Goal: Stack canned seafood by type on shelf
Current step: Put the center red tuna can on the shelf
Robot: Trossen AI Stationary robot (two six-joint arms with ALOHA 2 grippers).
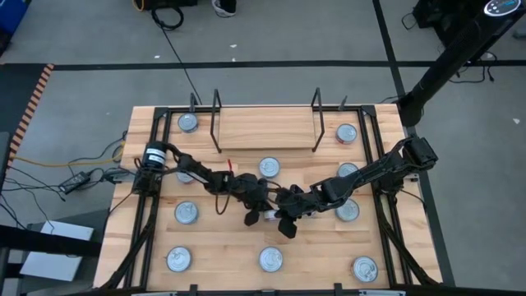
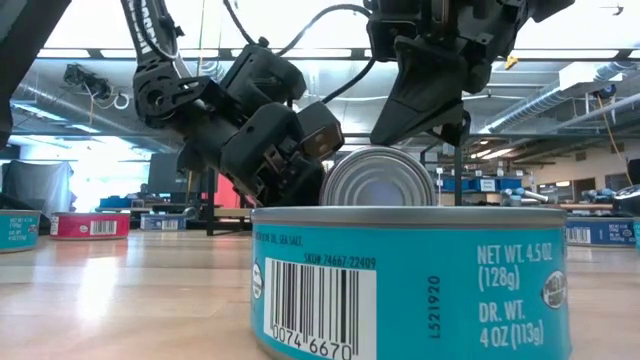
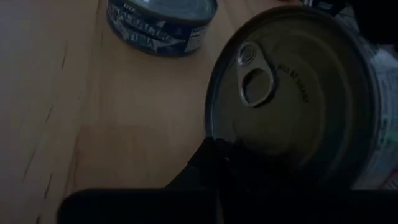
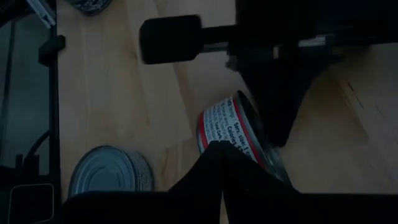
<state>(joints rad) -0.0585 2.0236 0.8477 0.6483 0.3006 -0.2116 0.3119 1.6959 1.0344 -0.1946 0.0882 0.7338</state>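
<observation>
Wooden shelf (image 1: 265, 127) stands bare from above, tins (image 1: 187, 212) scattered on the table; nothing is stacked yet. Low down, both grippers meet at a tilted can (image 2: 378, 178). Wrist views: left gripper (image 3: 214, 146) and right gripper (image 4: 219, 146) are closed, neither clearly gripping it.

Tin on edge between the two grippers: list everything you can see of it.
The tin is small, flat and round, of shiny metal. Its silver lid has ringed ridges and a pull tab, and its side label is red and white with print. It stands tipped up on edge near the table's middle, bottom facing the low camera. The shut left gripper meets the lid's rim; the shut right gripper presses at the labelled side. A blue tin hides its lower edge.
</observation>
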